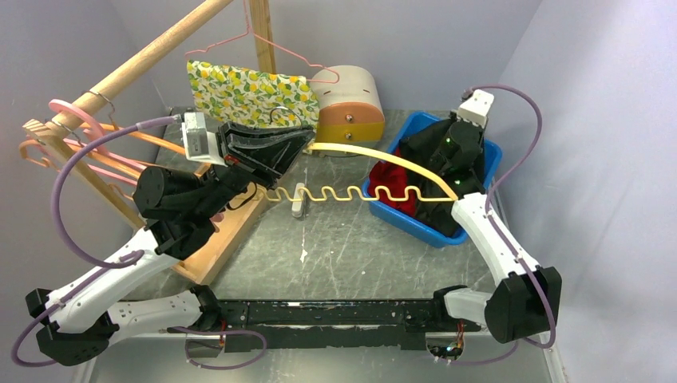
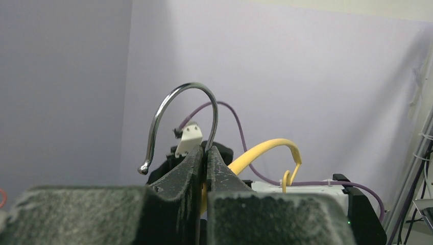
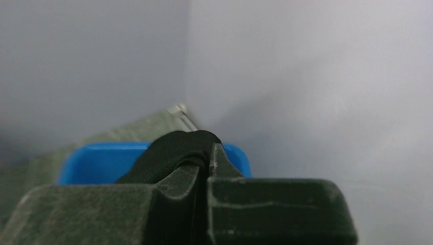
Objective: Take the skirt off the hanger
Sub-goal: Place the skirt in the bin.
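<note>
Left arm (image 1: pixel 112 271) outstretched, claw (image 2: pixel 206 152) on hanger (image 2: pixel 190 85)

Yellow hanger (image 1: pixel 375 152), black skirt (image 3: pixel 171 153), blue bin (image 1: pixel 409 223), lemon-print fabric (image 1: pixel 247 96).

A robot-manipulation laboratory cell. Plain, bare walls (image 1: pixel 447 48) close in a stone-patterned table (image 1: pixel 343 247) on three sides, with no furnishing of a home or shop. Two robot arms, left (image 1: pixel 104 275) and right (image 1: pixel 487 231), are bolted to a black mounting rail (image 1: pixel 335 313) along the table's near edge, and loose purple cables (image 1: pixel 56 199) loop from their bases to the wrist cameras. The household items are staged props: a wooden clothes rack (image 1: pixel 144 60) carrying spare hangers (image 1: pixel 80 128) at the left edge, a yellow hanger (image 1: pixel 351 148), a small drawer box (image 1: pixel 351 100) at the far edge and a blue bin (image 1: pixel 423 227) at the right edge.
</note>
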Robot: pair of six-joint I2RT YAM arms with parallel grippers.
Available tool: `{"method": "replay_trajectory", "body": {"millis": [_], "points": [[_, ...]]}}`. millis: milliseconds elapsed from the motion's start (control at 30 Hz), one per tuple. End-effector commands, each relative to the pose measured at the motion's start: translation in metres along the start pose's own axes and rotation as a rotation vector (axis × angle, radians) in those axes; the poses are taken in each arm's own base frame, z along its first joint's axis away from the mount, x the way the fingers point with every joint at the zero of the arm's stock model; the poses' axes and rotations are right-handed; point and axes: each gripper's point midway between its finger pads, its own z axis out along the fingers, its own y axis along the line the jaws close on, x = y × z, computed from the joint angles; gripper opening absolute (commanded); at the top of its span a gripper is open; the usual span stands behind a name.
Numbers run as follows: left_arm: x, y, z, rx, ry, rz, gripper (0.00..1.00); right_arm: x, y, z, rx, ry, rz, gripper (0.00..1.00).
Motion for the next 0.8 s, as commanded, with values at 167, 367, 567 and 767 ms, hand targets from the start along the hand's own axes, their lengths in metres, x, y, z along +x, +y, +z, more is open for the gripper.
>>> {"method": "replay_trajectory", "body": {"millis": [167, 367, 567, 767], "points": [[0.001, 0.012, 0.002, -0.059, -0.001, 0.007, 0.07, 0.149, 0.021, 0.006, -0.033, 0.374, 0.346, 0.0], [0.011, 0.021, 0.003, -0.099, 0.033, 0.0, 0.07, 0.261, 0.096, -0.058, -0.286, 0.714, 0.591, 0.0], [0.022, 0.024, 0.004, -0.115, 0.079, -0.016, 0.07, 0.291, 0.062, -0.059, -0.082, 0.769, 0.515, 0.0], [0.032, 0.038, 0.001, -0.182, 0.104, -0.015, 0.07, 0.251, 0.037, -0.058, -0.068, 0.689, 0.475, 0.27]]}}
